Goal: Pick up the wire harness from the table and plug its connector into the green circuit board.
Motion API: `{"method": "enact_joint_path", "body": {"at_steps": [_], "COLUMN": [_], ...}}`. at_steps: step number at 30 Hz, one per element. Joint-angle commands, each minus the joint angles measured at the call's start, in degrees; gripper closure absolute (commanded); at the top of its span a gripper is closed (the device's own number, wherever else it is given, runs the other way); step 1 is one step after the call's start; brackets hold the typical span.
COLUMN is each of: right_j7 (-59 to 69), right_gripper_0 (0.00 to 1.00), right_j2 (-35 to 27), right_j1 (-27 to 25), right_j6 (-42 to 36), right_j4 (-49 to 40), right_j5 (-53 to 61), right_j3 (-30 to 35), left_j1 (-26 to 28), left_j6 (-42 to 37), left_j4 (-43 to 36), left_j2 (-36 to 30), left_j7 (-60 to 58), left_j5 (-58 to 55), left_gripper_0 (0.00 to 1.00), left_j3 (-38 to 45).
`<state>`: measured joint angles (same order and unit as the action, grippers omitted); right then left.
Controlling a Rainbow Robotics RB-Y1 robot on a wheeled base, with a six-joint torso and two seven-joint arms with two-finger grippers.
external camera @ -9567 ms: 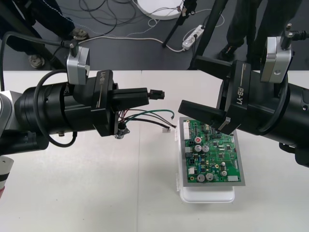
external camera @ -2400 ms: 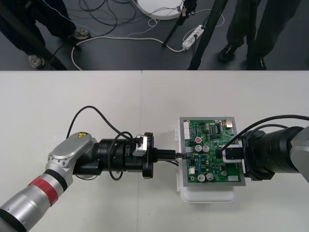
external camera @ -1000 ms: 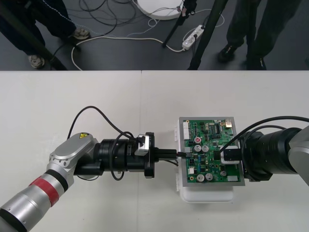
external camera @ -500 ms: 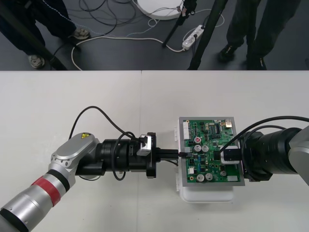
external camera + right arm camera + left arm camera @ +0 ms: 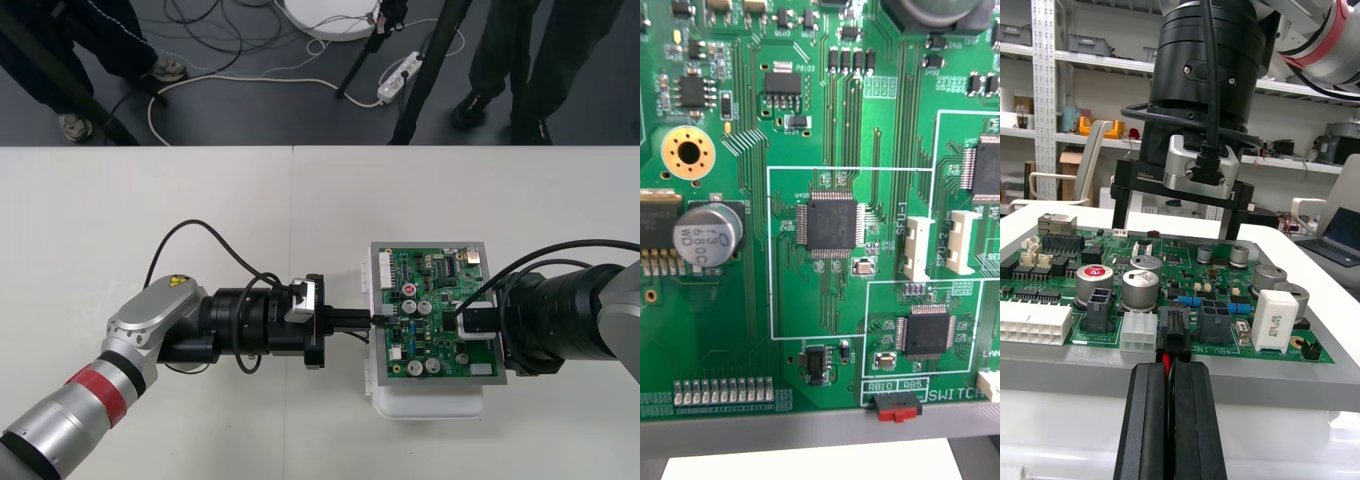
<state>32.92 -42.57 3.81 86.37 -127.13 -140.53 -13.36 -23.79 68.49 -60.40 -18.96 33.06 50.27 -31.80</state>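
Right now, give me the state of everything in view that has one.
Green circuit board: flat on its white base.
Left pincer: shut on the plug, at the board's left edge.
Plug: gripped, among the board's edge connectors; cannot tell whether it is seated.
Right pincer: open, over the board's right side.

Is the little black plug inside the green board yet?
Cannot tell for sure. The black plug sits at the green circuit board's edge, among its connectors, pinched by the left gripper.
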Motion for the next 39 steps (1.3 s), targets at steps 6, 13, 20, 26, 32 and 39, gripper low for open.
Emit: {"method": "enact_joint_path", "body": {"at_steps": [6, 13, 20, 26, 32, 39], "right_j7": [0.3, 0.3, 0.4, 0.2, -0.1, -1.0], "right_gripper_0": [0.00, 0.00, 0.00, 0.00, 0.00, 0.00], "right_j2": [-0.1, -0.8, -1.2, -2.1, -3.2, -5.1], "right_j1": [1.7, 1.8, 1.7, 1.8, 1.7, 1.6], "right_j6": [-1.2, -1.2, -1.2, -1.2, -1.2, -1.2], "right_j4": [-2.1, -2.1, -2.0, -2.0, -2.0, -0.3], "right_j5": [1.7, 1.1, 1.1, 1.1, -0.2, 1.7], "right_j3": [-0.8, -0.8, -0.8, -0.6, -0.4, 1.9], "left_j1": [-2.3, -2.3, -2.3, -2.3, -2.2, -2.2], "left_j6": [-2.9, -2.9, -2.9, -2.9, -3.0, -2.9], "left_j4": [-0.7, -0.7, -0.7, -0.7, -0.7, -0.7], "left_j2": [2.0, 1.7, 0.7, -0.8, -1.7, -4.2], "left_j7": [2.9, 2.9, 3.7, 4.7, 5.3, 5.4], "left_j5": [0.3, -0.1, -1.5, -3.3, -5.3, -7.0], "left_gripper_0": [1.00, 0.80, 0.00, 0.00, 0.00, 0.00], "left_j3": [-1.3, -1.4, -0.7, -0.4, -0.4, -0.4]}}
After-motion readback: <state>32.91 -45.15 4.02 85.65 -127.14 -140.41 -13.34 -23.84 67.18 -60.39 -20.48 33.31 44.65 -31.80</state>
